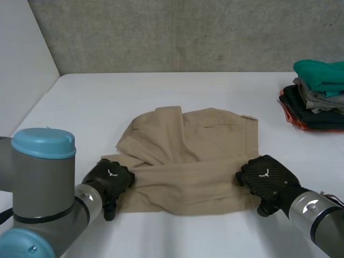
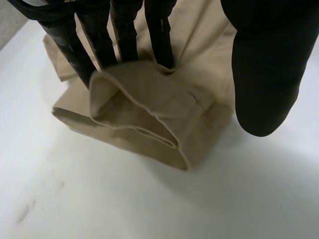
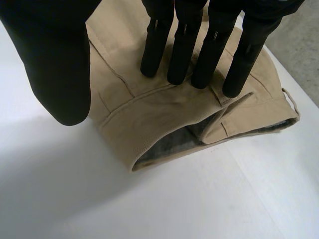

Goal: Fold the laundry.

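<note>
head: khaki trousers (image 1: 193, 156) part-folded mid-table (image 1: 161, 91), left hand (image 1: 110, 180) and right hand (image 1: 266, 177) on near corners, likely pinning the fold | left wrist: straight fingers (image 2: 127, 30) rest on hem, thumb clear, nothing gripped | right wrist: straight fingers (image 3: 184, 45) press waistband, nothing held

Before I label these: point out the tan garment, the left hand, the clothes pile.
tan garment (image 1: 199, 156), head view, middle of fabric.
left hand (image 1: 111, 179), head view, its back.
clothes pile (image 1: 322, 72), head view, green top.
</note>
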Available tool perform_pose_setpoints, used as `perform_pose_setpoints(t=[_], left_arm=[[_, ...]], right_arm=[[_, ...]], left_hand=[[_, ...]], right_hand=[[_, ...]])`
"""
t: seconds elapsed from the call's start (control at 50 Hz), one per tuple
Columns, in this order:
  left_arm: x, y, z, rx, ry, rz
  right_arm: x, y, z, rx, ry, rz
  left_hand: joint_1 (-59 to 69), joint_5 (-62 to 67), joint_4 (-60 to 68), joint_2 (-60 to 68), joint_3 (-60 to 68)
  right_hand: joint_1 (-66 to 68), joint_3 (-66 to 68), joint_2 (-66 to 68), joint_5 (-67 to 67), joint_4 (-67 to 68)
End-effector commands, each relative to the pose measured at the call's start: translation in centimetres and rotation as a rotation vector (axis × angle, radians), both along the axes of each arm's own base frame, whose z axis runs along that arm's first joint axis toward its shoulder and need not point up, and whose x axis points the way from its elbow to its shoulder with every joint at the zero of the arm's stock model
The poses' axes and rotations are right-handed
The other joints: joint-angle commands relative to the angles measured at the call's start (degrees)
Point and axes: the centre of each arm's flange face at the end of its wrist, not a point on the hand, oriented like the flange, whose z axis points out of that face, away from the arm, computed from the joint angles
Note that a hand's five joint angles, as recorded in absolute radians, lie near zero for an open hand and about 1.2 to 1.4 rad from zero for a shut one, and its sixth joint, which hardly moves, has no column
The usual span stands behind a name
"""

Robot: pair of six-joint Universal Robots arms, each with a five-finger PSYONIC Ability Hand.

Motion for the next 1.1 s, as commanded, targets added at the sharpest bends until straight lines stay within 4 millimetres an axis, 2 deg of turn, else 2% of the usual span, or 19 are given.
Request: perform_pose_setpoints(t=[0.02,0.22,0.26,0.28,0.32,0.4,0.48,0.5,0.56,0.58,0.62,0.64,0.72,0.8,0.86,0.92,1.02,1.08,1.1], left_arm=[[-0.7,-1.3,-0.9,-0.060,-0.016,-0.017],[-1.6,-2.3,-2.9,-0.113,-0.089,-0.043],[-1.6,-2.2,-3.1,-0.116,-0.103,-0.049],[-1.7,-2.1,-3.1,-0.120,-0.112,-0.055],[-1.7,-2.0,-2.9,-0.130,-0.110,-0.055],[-1.8,-2.0,-1.2,-0.180,-0.081,-0.050],[-1.8,-1.2,4.0,-0.293,0.004,-0.053],[-1.5,-0.6,6.7,-0.347,0.052,-0.049],[-1.1,0.2,10.9,-0.432,0.137,-0.047],[-0.8,0.8,13.6,-0.480,0.204,-0.049],[-0.4,1.4,16.3,-0.530,0.271,-0.054],[-0.1,2.1,18.9,-0.567,0.334,-0.066],[1.1,4.0,23.7,-0.600,0.443,-0.084],[1.5,3.7,26.1,-0.589,0.487,-0.069],[1.2,2.6,26.5,-0.574,0.492,-0.054],[0.5,-0.1,25.6,-0.550,0.468,-0.027],[-1.6,-5.7,21.4,-0.463,0.399,0.006],[-2.5,-7.4,19.2,-0.409,0.376,0.012],[-3.2,-8.1,17.6,-0.363,0.357,0.011]], right_arm=[[0.4,-0.6,-1.0,-0.021,-0.026,-0.005],[1.0,-1.2,-2.9,-0.065,-0.018,-0.024],[1.0,-1.3,-3.0,-0.070,-0.014,-0.030],[0.9,-1.5,-3.0,-0.081,-0.016,-0.034],[0.9,-1.7,-2.8,-0.090,-0.017,-0.040],[1.1,-2.2,-1.7,-0.126,-0.029,-0.042],[1.3,-3.0,2.0,-0.199,-0.073,-0.053],[1.3,-3.2,4.3,-0.242,-0.096,-0.054],[1.3,-3.4,8.0,-0.287,-0.125,-0.062],[1.1,-3.3,10.4,-0.298,-0.144,-0.075],[1.0,-3.3,12.8,-0.316,-0.171,-0.085],[0.7,-3.4,15.1,-0.322,-0.200,-0.097],[-0.1,-3.8,20.2,-0.340,-0.273,-0.135],[-0.1,-4.6,23.2,-0.348,-0.333,-0.151],[0.3,-5.3,24.1,-0.357,-0.362,-0.147],[1.5,-6.1,23.6,-0.338,-0.367,-0.131],[3.0,-9.1,19.9,-0.272,-0.298,-0.173],[3.5,-10.3,17.7,-0.239,-0.258,-0.196],[3.8,-10.7,16.4,-0.214,-0.230,-0.203]], left_hand=[[-0.13,1.54,1.99,0.96,1.42],[7.08,8.76,9.21,8.18,8.63],[14.29,15.96,16.42,15.39,15.84],[30.48,32.16,32.61,31.58,32.04],[51.23,52.90,53.35,52.32,52.78],[54.52,56.19,56.64,55.61,56.07],[54.52,56.19,56.64,55.61,56.07],[54.52,56.19,56.64,55.61,56.07],[54.52,56.19,56.64,55.61,56.07],[54.52,56.19,56.64,55.61,56.07],[54.52,56.19,56.64,55.61,56.07],[54.52,56.19,56.64,55.61,56.07],[54.52,56.19,56.64,55.61,56.07],[54.52,56.19,56.64,55.61,56.07],[54.52,56.19,56.64,55.61,56.07],[54.52,56.19,56.64,55.61,56.07],[54.52,56.19,56.64,55.61,56.07],[54.52,56.19,56.64,55.61,56.07],[54.52,56.19,56.64,55.61,56.07]], right_hand=[[1.68,3.68,3.26,5.20,3.40],[7.39,9.39,8.97,10.91,9.11],[14.59,16.59,16.17,18.11,16.30],[29.79,31.79,31.37,33.31,31.51],[43.71,45.71,45.29,47.23,45.42],[43.76,45.76,45.34,47.28,45.47],[43.76,45.76,45.34,47.28,45.47],[43.76,45.76,45.34,47.28,45.47],[43.76,45.76,45.34,47.28,45.47],[43.76,45.76,45.34,47.28,45.47],[43.76,45.76,45.34,47.28,45.47],[43.76,45.76,45.34,47.28,45.47],[43.76,45.76,45.34,47.28,45.47],[43.76,45.76,45.34,47.28,45.47],[43.76,45.76,45.34,47.28,45.47],[43.76,45.76,45.34,47.28,45.47],[43.76,45.76,45.34,47.28,45.47],[43.76,45.76,45.34,47.28,45.47],[43.76,45.76,45.34,47.28,45.47]])
